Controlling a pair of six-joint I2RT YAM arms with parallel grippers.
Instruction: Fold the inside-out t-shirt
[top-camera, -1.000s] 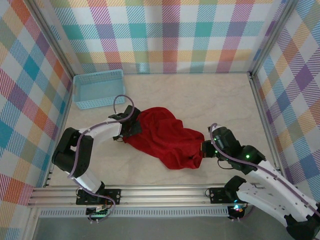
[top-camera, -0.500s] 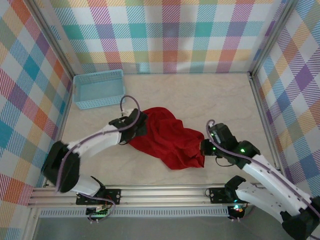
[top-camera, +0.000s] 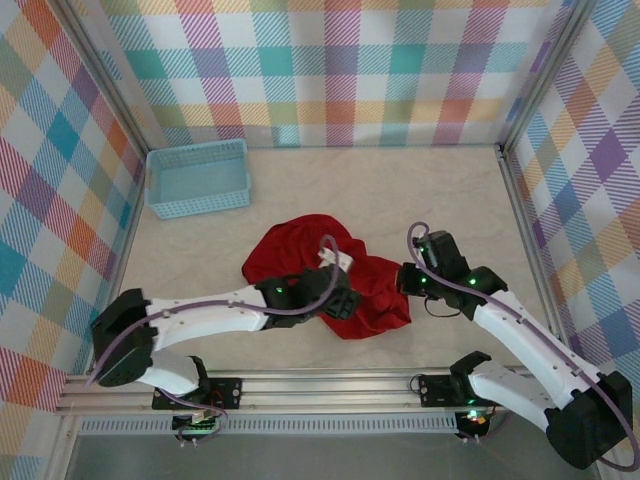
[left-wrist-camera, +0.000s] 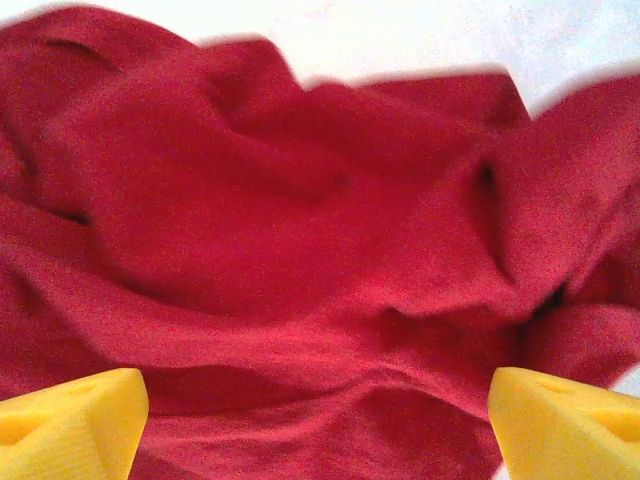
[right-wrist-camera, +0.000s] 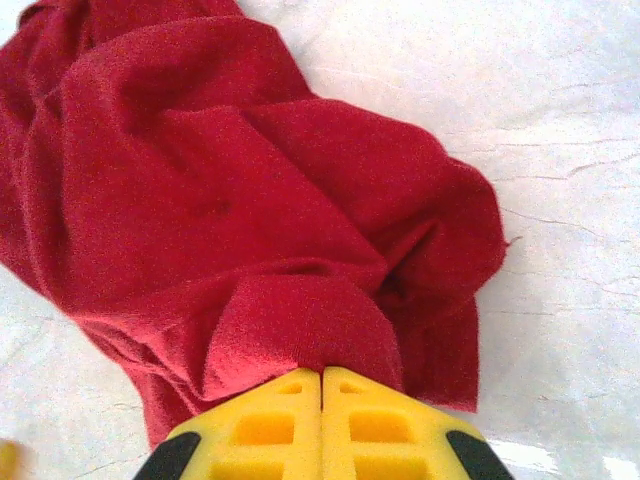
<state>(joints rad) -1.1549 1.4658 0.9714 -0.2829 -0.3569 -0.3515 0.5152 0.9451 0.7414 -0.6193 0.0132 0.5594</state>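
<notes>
The red t-shirt (top-camera: 300, 255) lies bunched in a heap at the middle of the table. My left gripper (top-camera: 338, 300) hovers over the heap's near side; in the left wrist view its yellow fingers (left-wrist-camera: 70, 420) stand wide apart with rumpled red t-shirt cloth (left-wrist-camera: 300, 250) below and nothing held. My right gripper (top-camera: 408, 280) sits at the heap's right edge. In the right wrist view its yellow fingers (right-wrist-camera: 270, 425) are pressed together on a fold of the t-shirt (right-wrist-camera: 290, 330). No neck label shows.
A light-blue basket (top-camera: 197, 178) stands at the back left by the checked wall. Bare marble tabletop (top-camera: 420, 200) surrounds the heap. A metal rail (top-camera: 300, 385) runs along the near edge.
My left arm has swung from the shirt's left edge across to its near middle. The right gripper has drawn the cloth's right edge slightly back. The heap has stayed about as wide as before.
</notes>
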